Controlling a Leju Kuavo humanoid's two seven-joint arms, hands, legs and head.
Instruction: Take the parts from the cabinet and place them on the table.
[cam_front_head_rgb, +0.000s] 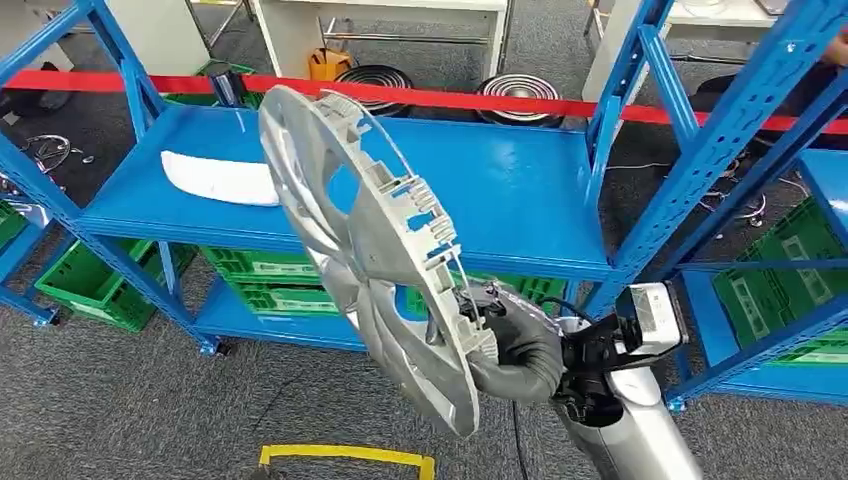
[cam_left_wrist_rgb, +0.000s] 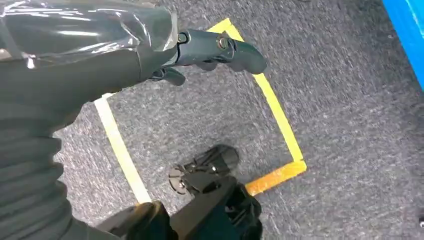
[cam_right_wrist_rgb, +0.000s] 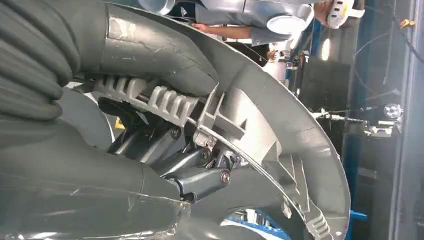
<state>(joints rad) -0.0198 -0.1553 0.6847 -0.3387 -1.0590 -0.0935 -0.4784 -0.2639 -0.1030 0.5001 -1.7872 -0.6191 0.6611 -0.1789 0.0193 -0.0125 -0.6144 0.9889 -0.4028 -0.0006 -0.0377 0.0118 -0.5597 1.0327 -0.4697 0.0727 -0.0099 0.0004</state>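
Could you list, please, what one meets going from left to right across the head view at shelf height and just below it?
White curved part lying on the blue shelf → silver wheel cover, held on edge → right hand gripping its lower rim → green crates under the right-hand rack.

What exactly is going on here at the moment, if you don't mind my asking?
The robot's right hand grips a silver wheel cover by its rim, holding it tilted in the air in front of the blue shelf. A white part lies on that shelf. The left hand hangs over the carpet holding nothing.
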